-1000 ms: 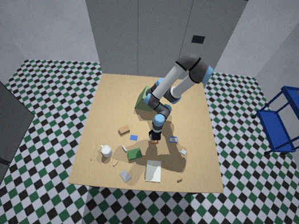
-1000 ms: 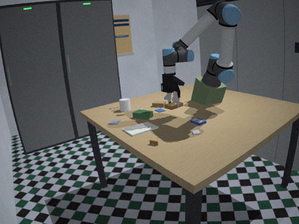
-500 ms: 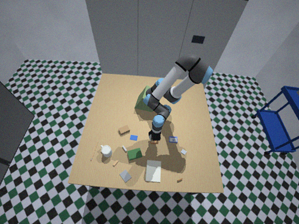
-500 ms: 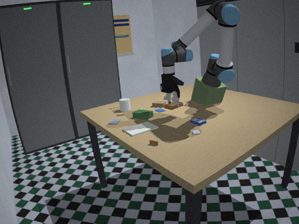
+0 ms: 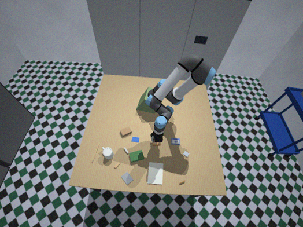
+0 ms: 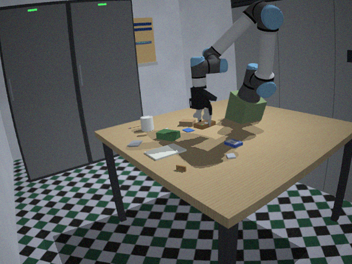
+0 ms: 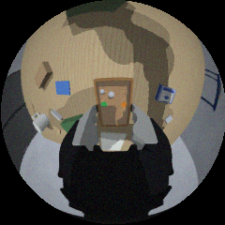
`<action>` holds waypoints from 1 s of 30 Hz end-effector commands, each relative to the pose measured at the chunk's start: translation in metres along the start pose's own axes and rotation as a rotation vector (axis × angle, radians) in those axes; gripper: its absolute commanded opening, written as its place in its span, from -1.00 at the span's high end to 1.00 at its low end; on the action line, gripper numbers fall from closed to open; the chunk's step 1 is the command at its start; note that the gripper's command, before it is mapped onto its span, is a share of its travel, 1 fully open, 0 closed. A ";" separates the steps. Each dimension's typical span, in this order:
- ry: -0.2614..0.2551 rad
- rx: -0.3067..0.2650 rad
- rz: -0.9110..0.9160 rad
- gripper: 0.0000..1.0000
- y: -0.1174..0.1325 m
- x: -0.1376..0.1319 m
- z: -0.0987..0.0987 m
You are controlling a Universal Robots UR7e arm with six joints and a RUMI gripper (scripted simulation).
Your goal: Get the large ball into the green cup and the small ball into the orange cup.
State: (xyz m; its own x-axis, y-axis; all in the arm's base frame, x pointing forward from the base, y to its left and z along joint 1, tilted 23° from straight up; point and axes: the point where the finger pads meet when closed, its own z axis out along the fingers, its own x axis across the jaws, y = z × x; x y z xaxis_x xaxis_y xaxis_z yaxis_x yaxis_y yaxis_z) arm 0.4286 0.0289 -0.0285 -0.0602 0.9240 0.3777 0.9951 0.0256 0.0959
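Black two-jaw gripper (image 7: 113, 123) clamped partway on the near end of the flat covered wooden puzzle (image 7: 113, 99), jaws on its two long sides. Puzzle near the middle of the light wooden tabletop (image 5: 199, 151) (lifted or resting, cannot tell). Large pale ball (image 7: 112, 94) and small pale ball (image 7: 101, 91) at the far end, beyond green cup (image 7: 103, 104) and orange cup (image 7: 124, 105).

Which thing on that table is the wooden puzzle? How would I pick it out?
Start at the robot arm on the table and follow it down to its black gripper. The puzzle is the flat brown box clamped between its grey fingers, the only item with two pale balls and green and orange spots inside.
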 end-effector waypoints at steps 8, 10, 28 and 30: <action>-0.003 -0.030 0.002 0.15 -0.001 0.000 -0.001; -0.006 -0.032 0.002 0.15 -0.001 0.000 -0.001; -0.008 -0.018 -0.001 0.15 0.002 0.000 -0.001; -0.008 -0.017 -0.001 0.15 0.002 0.000 -0.001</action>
State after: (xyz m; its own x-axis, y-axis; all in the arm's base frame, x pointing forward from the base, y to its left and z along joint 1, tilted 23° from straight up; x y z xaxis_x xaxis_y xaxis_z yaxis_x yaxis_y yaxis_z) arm 0.4289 0.0289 -0.0276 -0.0607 0.9265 0.3715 0.9928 0.0175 0.1186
